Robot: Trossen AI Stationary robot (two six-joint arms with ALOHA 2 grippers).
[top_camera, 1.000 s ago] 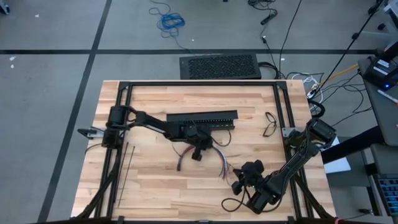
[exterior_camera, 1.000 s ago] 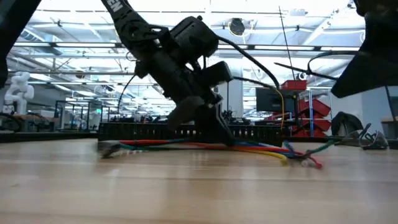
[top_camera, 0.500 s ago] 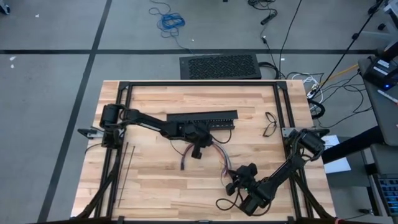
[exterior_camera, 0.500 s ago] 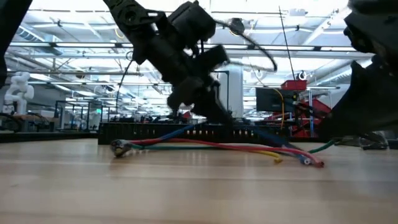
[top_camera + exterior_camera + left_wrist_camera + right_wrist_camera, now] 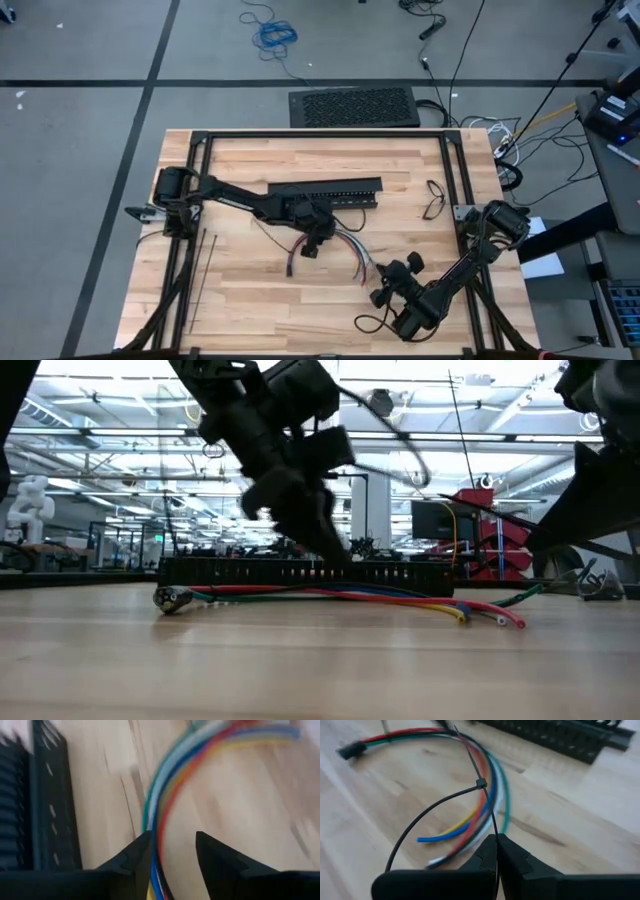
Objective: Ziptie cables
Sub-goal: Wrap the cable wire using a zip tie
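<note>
While the left claw [image 5: 170,852] straddles the cables [image 5: 165,805] spread, the right claw [image 5: 496,851] pinches a ziptie [image 5: 440,805].

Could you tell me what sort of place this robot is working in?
Probably a large robotics lab or workshop hall. The wooden table stands on a grey floor strewn with loose cords, and the low view shows high ceiling trusses and a red equipment rack behind.

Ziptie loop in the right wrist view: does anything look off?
Yes. The ziptie forms a wide, slack loop that lies beside the cables rather than cinched round them. The right gripper pinches the side of the loop.
</note>
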